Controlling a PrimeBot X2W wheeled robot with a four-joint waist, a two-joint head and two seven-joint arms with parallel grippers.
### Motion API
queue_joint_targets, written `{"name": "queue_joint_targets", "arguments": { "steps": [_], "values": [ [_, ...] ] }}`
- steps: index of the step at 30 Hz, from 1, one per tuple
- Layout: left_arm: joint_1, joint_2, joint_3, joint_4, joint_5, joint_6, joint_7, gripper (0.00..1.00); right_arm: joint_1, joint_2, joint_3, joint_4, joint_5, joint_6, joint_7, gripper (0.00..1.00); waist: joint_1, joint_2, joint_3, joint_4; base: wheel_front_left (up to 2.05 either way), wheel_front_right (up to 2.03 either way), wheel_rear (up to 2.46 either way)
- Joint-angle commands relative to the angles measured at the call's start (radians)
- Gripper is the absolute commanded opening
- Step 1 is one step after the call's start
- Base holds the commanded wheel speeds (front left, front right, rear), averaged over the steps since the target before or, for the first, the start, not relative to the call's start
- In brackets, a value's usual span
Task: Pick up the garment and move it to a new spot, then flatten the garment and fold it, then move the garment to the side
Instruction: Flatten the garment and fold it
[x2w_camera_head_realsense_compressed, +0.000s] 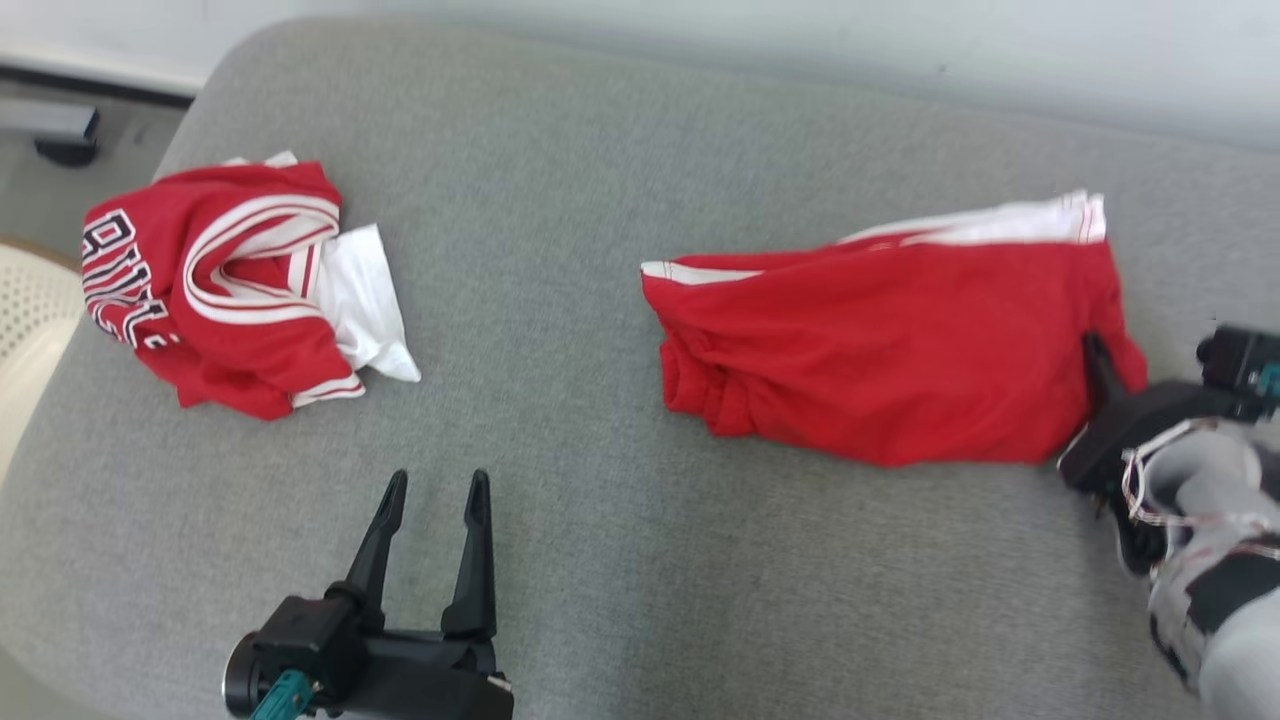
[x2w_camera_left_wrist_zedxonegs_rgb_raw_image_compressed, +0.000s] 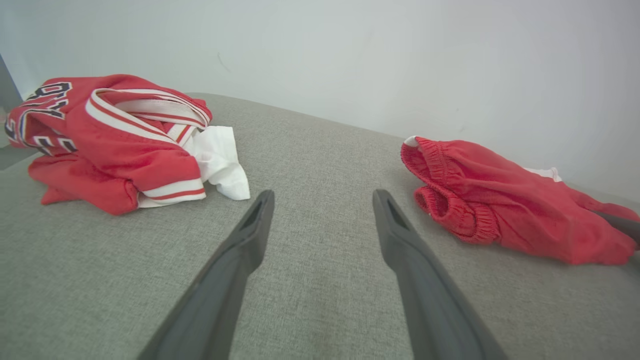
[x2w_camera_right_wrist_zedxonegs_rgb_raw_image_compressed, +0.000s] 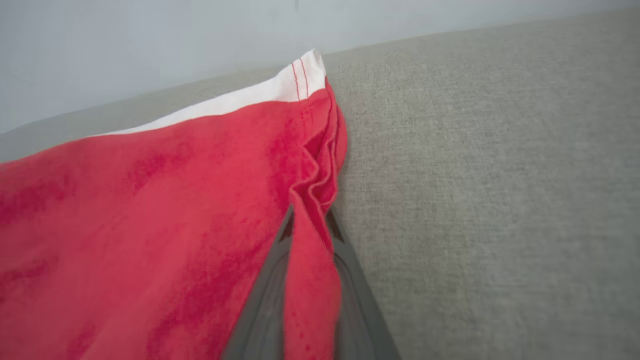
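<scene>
A crumpled red jersey (x2w_camera_head_realsense_compressed: 215, 285) lies at upper left on the grey couch (x2w_camera_head_realsense_compressed: 560, 450), the left gripper (x2w_camera_head_realsense_compressed: 438, 482) spread wide and empty at lower left. At centre right lie the red shorts (x2w_camera_head_realsense_compressed: 890, 350), their right edge pinched in the clamped right gripper (x2w_camera_right_wrist_zedxonegs_rgb_raw_image_compressed: 309, 225).

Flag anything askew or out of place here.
The red jersey lies crumpled in a heap at the left, white fabric sticking out beside it. The red shorts lie roughly folded; their right edge bunches where the right gripper pinches it. Nothing looks damaged.
</scene>
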Motion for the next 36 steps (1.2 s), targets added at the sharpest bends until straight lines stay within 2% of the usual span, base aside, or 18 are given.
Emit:
{"name": "queue_joint_targets", "arguments": {
  "steps": [1,7,15,19,23,25,26,31,36],
  "values": [
    [0.026,0.001,0.012,0.010,0.010,-0.007,-0.004,1.00,0.055,-0.002,-0.004,-0.034,0.024,0.001,-0.013,0.00,0.0000,0.0000,-0.066,-0.040,0.00,0.00,0.00],
    [0.055,0.001,0.023,0.024,0.018,-0.022,-0.004,1.00,0.173,-0.027,-0.026,-0.153,0.085,0.001,-0.029,0.00,0.0000,0.0000,-0.127,-0.070,0.00,0.00,0.00],
    [0.099,0.001,0.032,0.029,0.021,-0.022,-0.004,1.00,0.418,-0.063,-0.094,-0.364,0.122,0.001,-0.035,0.00,0.0000,0.0000,-0.170,-0.119,0.00,0.00,0.00],
    [0.106,0.001,0.037,0.026,0.023,-0.025,-0.004,1.00,0.513,-0.075,-0.143,-0.418,0.110,0.001,-0.035,0.00,0.0000,0.0000,-0.167,-0.143,0.00,0.00,0.00],
    [0.109,0.001,0.043,0.024,0.021,-0.024,-0.004,1.00,0.568,-0.079,-0.192,-0.418,0.086,0.001,-0.035,0.00,0.0000,0.0000,-0.159,-0.165,0.00,0.00,0.00],
    [0.106,0.001,0.045,0.028,0.023,-0.026,-0.004,1.00,0.568,-0.075,-0.207,-0.418,0.075,0.001,-0.027,0.93,0.0000,0.0000,-0.156,-0.172,0.00,0.00,0.00],
    [0.103,0.001,0.045,0.029,0.022,-0.027,-0.004,1.00,0.564,-0.078,-0.214,-0.420,0.068,0.001,-0.022,1.00,0.0000,0.0000,-0.155,-0.175,0.00,0.00,0.00],
    [0.088,0.001,0.037,0.036,0.014,-0.027,-0.004,1.00,0.525,-0.094,-0.236,-0.395,0.010,0.001,0.003,1.00,0.0000,0.0000,-0.154,-0.177,0.00,0.00,0.00],
    [0.079,0.001,0.029,0.039,0.007,-0.026,-0.004,1.00,0.465,-0.088,-0.251,-0.327,-0.039,0.001,0.072,1.00,0.0000,0.0000,-0.153,-0.165,0.00,0.00,0.00]
  ]
}}
